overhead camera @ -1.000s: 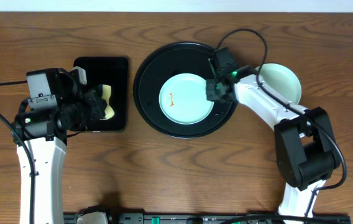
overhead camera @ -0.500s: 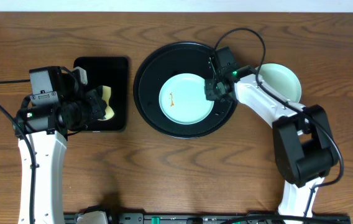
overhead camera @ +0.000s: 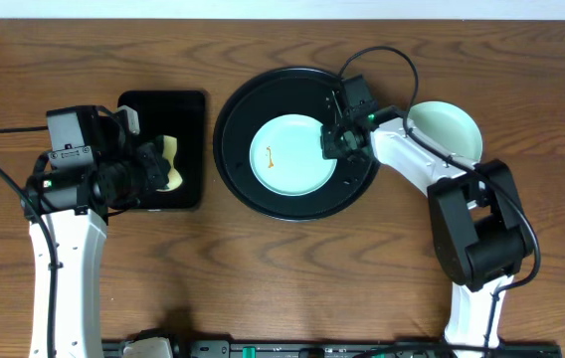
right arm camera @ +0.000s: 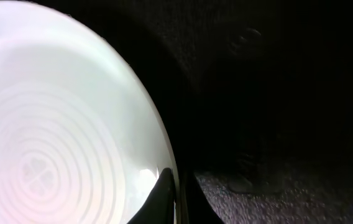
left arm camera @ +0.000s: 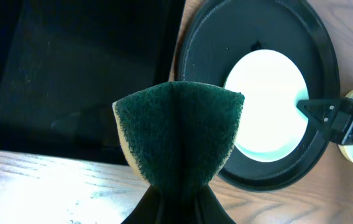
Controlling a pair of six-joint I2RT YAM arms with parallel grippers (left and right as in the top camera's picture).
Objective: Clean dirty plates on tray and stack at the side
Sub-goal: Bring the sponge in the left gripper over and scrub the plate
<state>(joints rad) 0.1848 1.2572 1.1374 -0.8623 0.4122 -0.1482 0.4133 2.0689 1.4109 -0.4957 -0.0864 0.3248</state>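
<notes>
A pale mint-aqua plate [overhead camera: 292,155] with a small orange smudge lies in the round black tray [overhead camera: 238,114]. My right gripper [overhead camera: 330,142] is shut on this plate's right rim; the right wrist view shows its fingers pinching the rim [right arm camera: 175,198] of the plate [right arm camera: 52,118]. A pale bowl [overhead camera: 452,129] sits on the table right of the tray, partly under the right arm. My left gripper [overhead camera: 153,171] is shut on a yellow-green sponge [left arm camera: 176,134] above the rectangular tray. The plate [left arm camera: 266,102] and the round tray [left arm camera: 210,37] also show in the left wrist view.
A rectangular black tray [overhead camera: 188,109] lies left of the round tray. The wooden table [overhead camera: 282,278] extends in front of both trays. A white wall edge runs along the back.
My right gripper has shifted the plate a little to the left within the round tray. The left arm has stayed still with the sponge.
</notes>
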